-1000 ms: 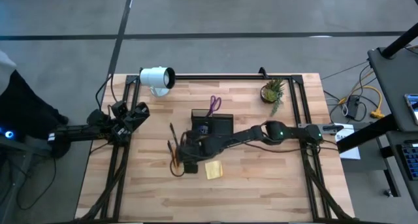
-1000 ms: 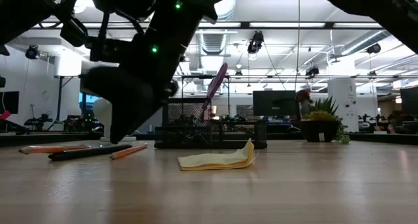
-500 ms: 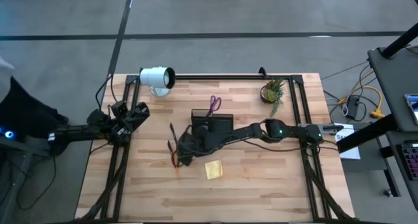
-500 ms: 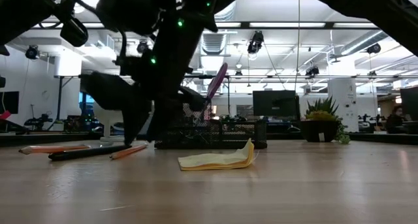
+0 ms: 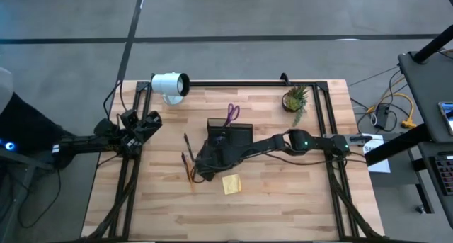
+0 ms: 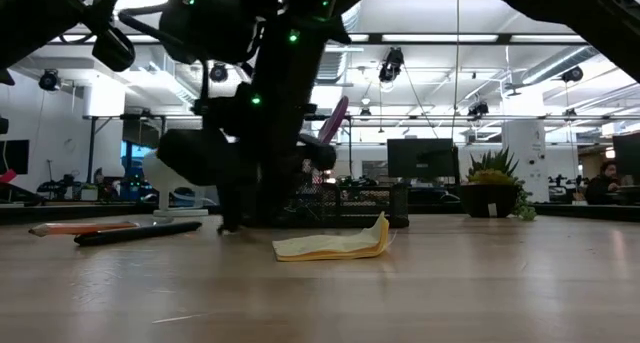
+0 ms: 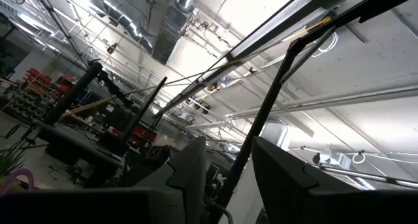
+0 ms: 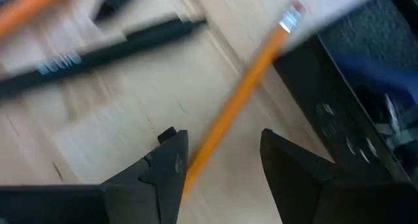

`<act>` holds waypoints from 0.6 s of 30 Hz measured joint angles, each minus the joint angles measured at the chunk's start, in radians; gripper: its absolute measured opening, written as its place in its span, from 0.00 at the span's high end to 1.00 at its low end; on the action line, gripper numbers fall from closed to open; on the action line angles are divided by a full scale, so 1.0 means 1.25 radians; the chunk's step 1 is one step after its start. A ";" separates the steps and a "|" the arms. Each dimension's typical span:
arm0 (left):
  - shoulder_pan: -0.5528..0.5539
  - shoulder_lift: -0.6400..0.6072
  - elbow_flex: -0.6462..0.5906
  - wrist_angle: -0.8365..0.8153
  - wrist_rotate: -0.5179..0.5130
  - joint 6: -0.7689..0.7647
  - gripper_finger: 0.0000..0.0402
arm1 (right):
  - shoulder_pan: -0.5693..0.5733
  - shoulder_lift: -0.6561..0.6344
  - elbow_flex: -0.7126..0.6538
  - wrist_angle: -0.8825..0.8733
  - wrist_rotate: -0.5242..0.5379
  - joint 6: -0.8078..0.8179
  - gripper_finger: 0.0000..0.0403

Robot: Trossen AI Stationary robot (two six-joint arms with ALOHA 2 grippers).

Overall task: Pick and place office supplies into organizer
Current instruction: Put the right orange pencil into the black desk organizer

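My right gripper (image 8: pixel 219 162) has swung in from the loose pens toward the black wire-mesh organizer tray (image 5: pixel 230 135) and now hangs low just beside its near corner. My jaws stand apart, straddling a thin orange pencil (image 8: pixel 241 96) lying on the wood, not yet pinched. A dark pen (image 8: pixel 98 51) lies farther from the tray; the yellow sticky-note pad (image 5: pixel 231 184) sits near it, purple-handled scissors (image 5: pixel 232 115) behind it. My left gripper (image 5: pixel 145 126) waits well apart, fingers parted. Closing looks next.

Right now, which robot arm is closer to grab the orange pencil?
The right one. The right gripper is down at the table with its open fingers either side of the orange pencil. The left gripper waits at the table's left edge.
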 joint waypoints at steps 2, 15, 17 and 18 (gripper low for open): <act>0.000 0.000 0.000 0.000 0.000 0.000 0.73 | 0.000 -0.001 0.000 -0.038 -0.015 0.033 0.57; 0.000 0.000 0.000 0.000 0.000 0.000 0.73 | -0.006 0.000 -0.001 -0.049 -0.111 0.065 0.83; 0.000 0.000 0.000 0.000 0.000 0.000 0.73 | -0.011 0.000 -0.002 -0.048 -0.133 0.065 0.89; 0.000 0.000 0.000 0.000 0.000 0.000 0.73 | -0.014 -0.001 -0.002 -0.047 -0.146 0.063 0.92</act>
